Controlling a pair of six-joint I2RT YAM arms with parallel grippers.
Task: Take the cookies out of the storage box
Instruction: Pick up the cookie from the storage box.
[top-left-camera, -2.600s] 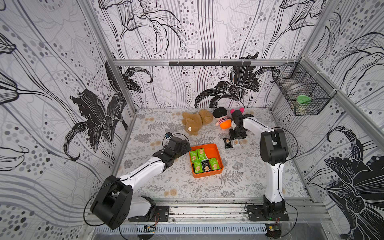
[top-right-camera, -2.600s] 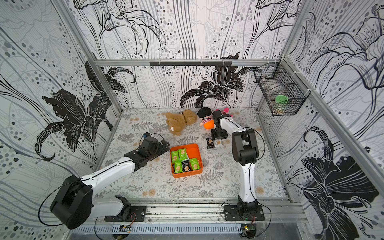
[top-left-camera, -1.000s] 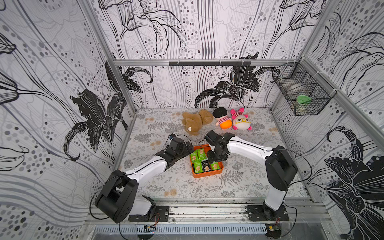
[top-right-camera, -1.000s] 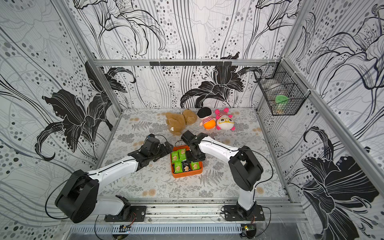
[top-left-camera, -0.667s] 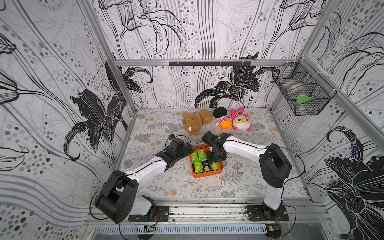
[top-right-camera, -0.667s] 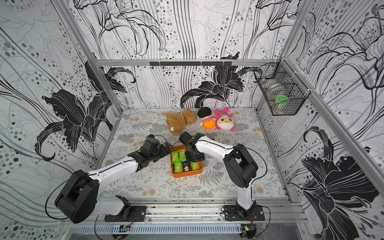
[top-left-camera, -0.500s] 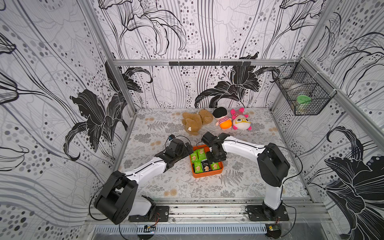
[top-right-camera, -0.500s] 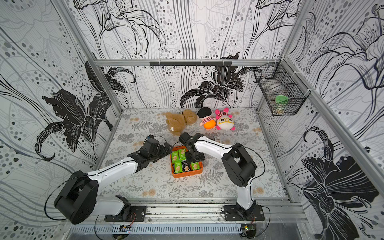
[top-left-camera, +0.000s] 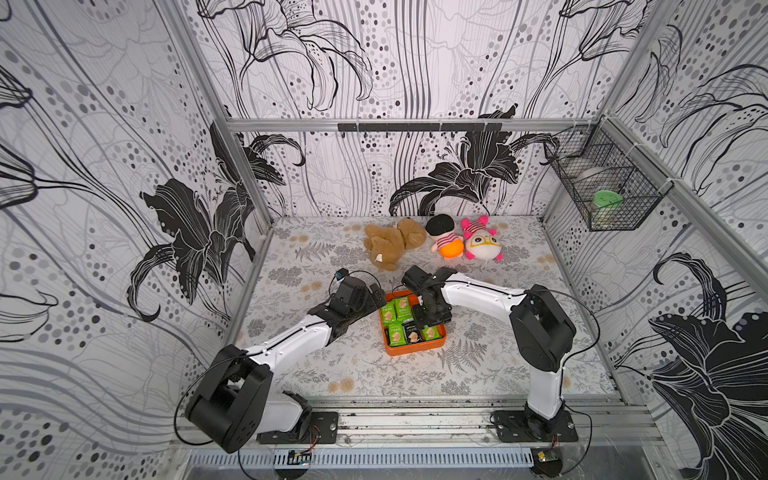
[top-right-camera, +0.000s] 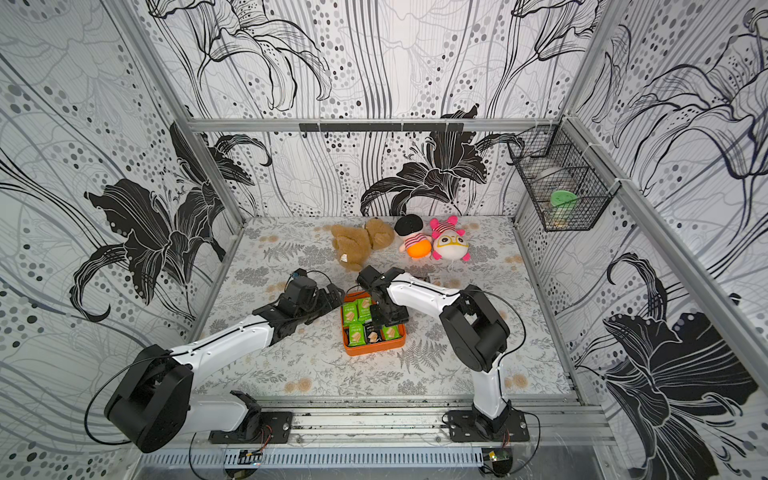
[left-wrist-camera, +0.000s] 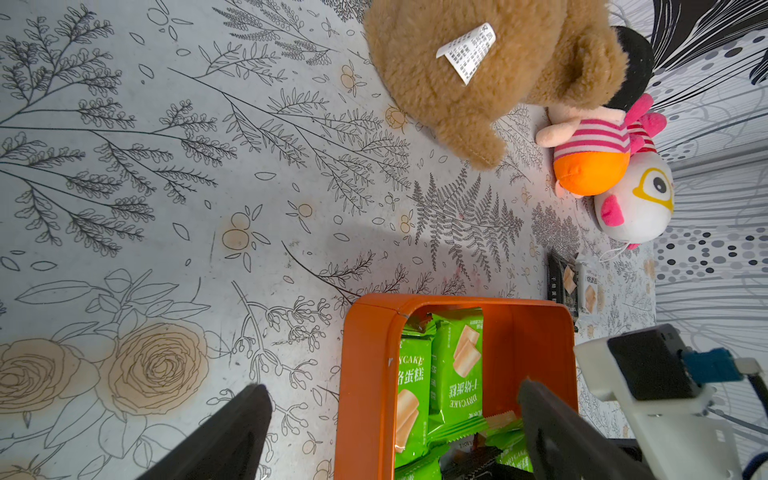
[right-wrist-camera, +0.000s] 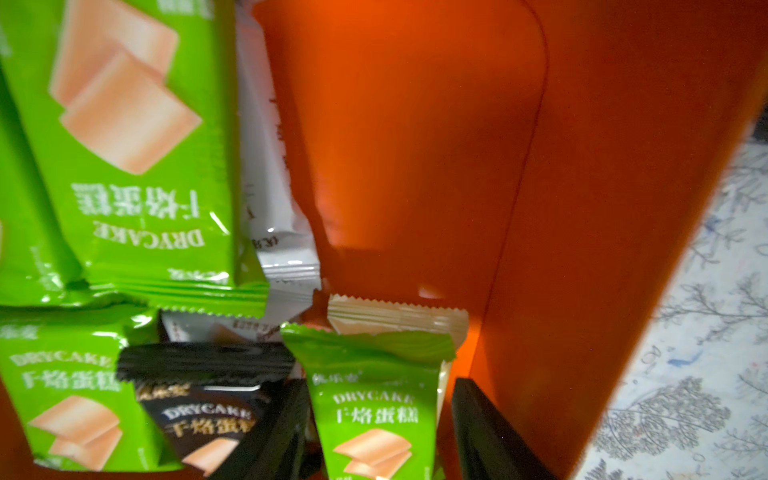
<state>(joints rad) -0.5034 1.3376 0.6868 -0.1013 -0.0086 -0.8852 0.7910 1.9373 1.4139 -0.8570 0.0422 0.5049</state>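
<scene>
- Both grippers are found at the storage box (top-left-camera: 415, 348) in both top views. The right gripper (top-left-camera: 432, 318), last seen back by the plush toys (top-left-camera: 432, 243), is now lowered into the box's right half. The left gripper (top-left-camera: 376, 293) is still at the far left corner.
- Mid-mat, the cookies (top-right-camera: 357, 313) are still packed inside the orange box in a top view. A wire basket (top-right-camera: 561, 191) is hung on the right wall, and every wall is papered with black lilies.
- Left wrist: the left gripper (left-wrist-camera: 392, 388) is held wide open, its fingers spread either side of the box's wall. Two packets (left-wrist-camera: 573, 284), one black and one white, are laid out on the floral mat (left-wrist-camera: 166, 166), near a white plush (left-wrist-camera: 636, 208).
- Right wrist: the right gripper (right-wrist-camera: 380, 415) is held part open around a green packet (right-wrist-camera: 374, 399). A black packet (right-wrist-camera: 199, 407) is seen alongside, with bare orange floor beyond.
</scene>
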